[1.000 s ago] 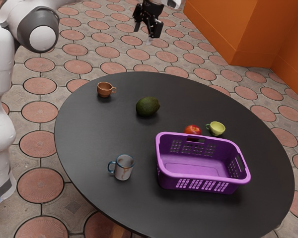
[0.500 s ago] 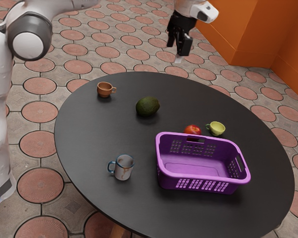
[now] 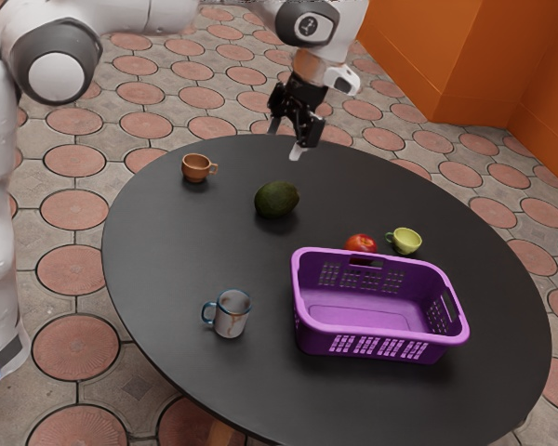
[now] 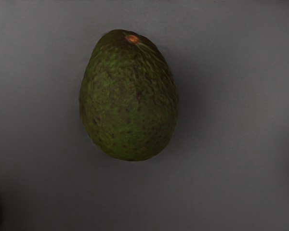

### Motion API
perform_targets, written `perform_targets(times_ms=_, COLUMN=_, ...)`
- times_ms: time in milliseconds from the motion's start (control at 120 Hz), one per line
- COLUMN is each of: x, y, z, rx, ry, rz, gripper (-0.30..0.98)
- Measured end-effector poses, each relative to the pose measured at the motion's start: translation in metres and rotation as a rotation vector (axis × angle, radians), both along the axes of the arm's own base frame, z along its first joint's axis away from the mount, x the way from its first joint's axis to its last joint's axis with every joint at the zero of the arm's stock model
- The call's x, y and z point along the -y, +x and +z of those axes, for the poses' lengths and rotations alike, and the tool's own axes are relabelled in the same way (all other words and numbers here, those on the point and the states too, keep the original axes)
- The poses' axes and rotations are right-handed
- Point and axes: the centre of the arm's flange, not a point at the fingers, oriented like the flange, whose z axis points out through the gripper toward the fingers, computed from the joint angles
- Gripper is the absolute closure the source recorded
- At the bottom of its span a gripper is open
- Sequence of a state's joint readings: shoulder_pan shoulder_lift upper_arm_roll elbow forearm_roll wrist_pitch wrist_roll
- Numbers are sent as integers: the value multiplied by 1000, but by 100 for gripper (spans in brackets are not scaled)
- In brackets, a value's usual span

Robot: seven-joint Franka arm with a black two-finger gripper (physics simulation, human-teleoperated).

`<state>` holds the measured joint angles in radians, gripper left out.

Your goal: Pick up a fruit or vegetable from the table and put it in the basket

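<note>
The task is at its opening stage: neither the avocado nor the tomato is in the basket. Both lie on the table, the avocado between the middle and the far edge, the tomato just beside the basket, at its side facing the far edge, partly hidden by the rim. The basket stands upright, towards the near edge at the exterior view's right.

The gripper is open, its fingers apart with nothing between them. It hangs above the table, and the wrist view looks down on the avocado, so the avocado seems the likely choice. Left to do, as I judge it: lower over the avocado, close on its sides, lift, carry it across to the basket, and let go inside. Its rounded skin may roll if the fingers meet it off centre, and the carry needs height enough to pass over the basket's rim.

A brown cup stands near the far edge at the exterior view's left, a mug near the near edge, and a green cup beside the tomato.

No brand or label can be read. The arm bears a round emblem too small to make out; the mug's brownish marks give no legible words.
</note>
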<state>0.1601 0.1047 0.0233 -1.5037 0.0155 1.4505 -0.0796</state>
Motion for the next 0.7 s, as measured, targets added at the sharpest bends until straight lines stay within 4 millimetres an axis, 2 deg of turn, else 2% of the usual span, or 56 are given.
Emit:
perform_targets(times_ms=67, x=-7, y=-2, z=-8, rx=22, ry=-6, rz=50, gripper=0)
perform_targets(times_ms=150, x=-4, y=0, z=-17, rx=40, ry=-10, rz=95, gripper=0)
perform_targets(times_ms=225, x=3, y=-1, z=-40, rx=18, ry=-15, rz=126, gripper=0)
perform_targets(times_ms=308, x=9, y=-15, z=-60, rx=7, ry=-12, rz=151, gripper=0)
perform_targets(times_ms=408, x=8, y=-14, z=-61, rx=43, ry=0, rz=178, gripper=0)
perform_targets(times_ms=600, x=-1, y=-1, z=-57, rx=158, ry=81, rz=169, gripper=0)
perform_targets(times_ms=700, x=-3, y=-1, z=-71, rx=164, ry=83, rz=173, gripper=0)
